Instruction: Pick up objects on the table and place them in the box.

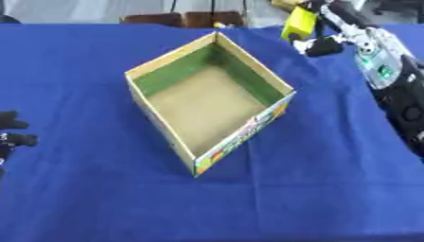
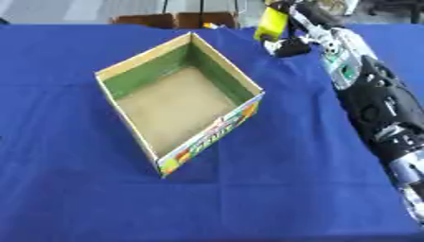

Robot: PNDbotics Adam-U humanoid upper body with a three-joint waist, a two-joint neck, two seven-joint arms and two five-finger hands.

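Resting at the near left edge, left hand (image 1: 12, 132) idles, fingers relaxed. Box (image 1: 176, 146) sits mid-table, empty, open side up. Far right, right hand (image 1: 319, 40) is curled round a yellow object (image 1: 299, 23) beyond the box's far corner. Risk: releasing early drops it outside, or it clips the rim.

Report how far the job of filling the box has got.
Done: nothing; the open cardboard box shows only its bare floor. In hand: the right hand is curled round a yellow block-shaped object beyond the box's far corner. Left: bringing it into the box. The left hand idles at the left edge.
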